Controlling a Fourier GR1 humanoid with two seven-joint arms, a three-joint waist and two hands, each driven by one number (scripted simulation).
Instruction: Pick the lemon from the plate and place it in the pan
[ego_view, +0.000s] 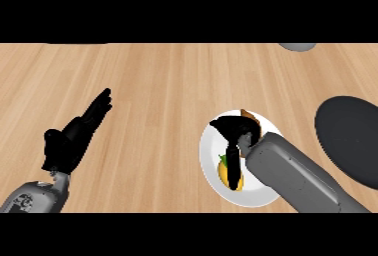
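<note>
Right hand (238, 131) bent down over plate (212, 172), fingers over lemon (224, 171); left hand (74, 137) spread.

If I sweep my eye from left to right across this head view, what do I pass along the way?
Left hand, open with fingers up, resting → white plate → lemon on the plate, partly hidden under the right hand → dark pan at the right edge, on the wooden counter.
</note>
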